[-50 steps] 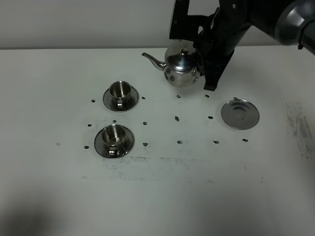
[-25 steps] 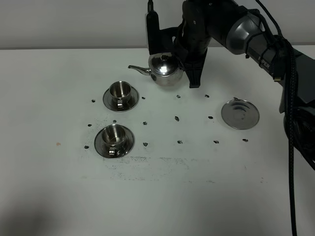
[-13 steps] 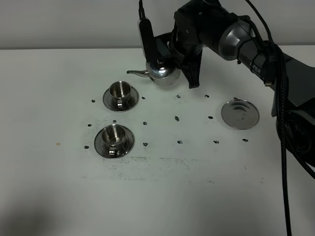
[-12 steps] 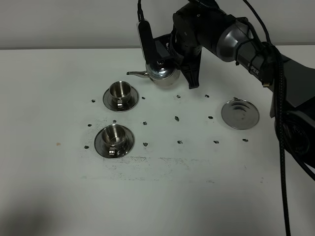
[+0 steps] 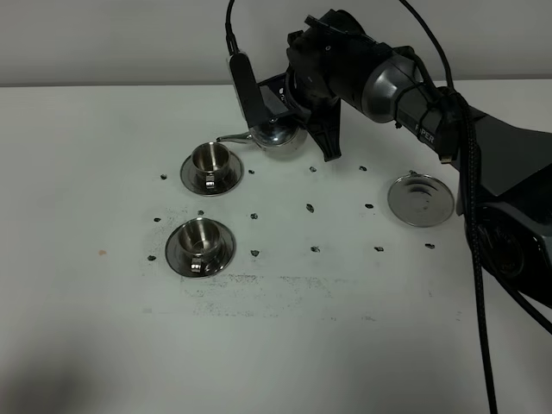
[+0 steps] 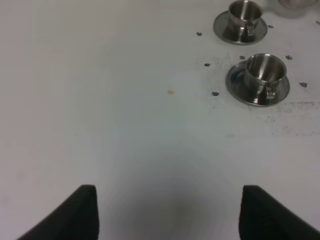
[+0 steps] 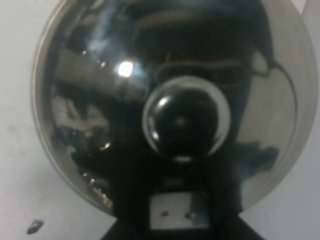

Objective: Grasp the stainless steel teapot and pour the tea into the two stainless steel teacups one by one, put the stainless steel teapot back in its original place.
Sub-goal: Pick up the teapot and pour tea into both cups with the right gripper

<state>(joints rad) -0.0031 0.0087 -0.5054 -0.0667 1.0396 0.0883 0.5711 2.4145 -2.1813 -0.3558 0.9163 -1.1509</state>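
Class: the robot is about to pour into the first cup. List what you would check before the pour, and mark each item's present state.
1. Grip: right gripper shut on the shiny bell-shaped steel teapot: ok.
2. Aim: thin spout points at the farther small steel cup: ok; tip exactly over its mouth: cannot tell.
3. Farther cup and nearer small steel cup upright: ok.
4. Return spot: flat round steel coaster bare: ok.
5. Other arm: left gripper open, apart from both cups: ok.
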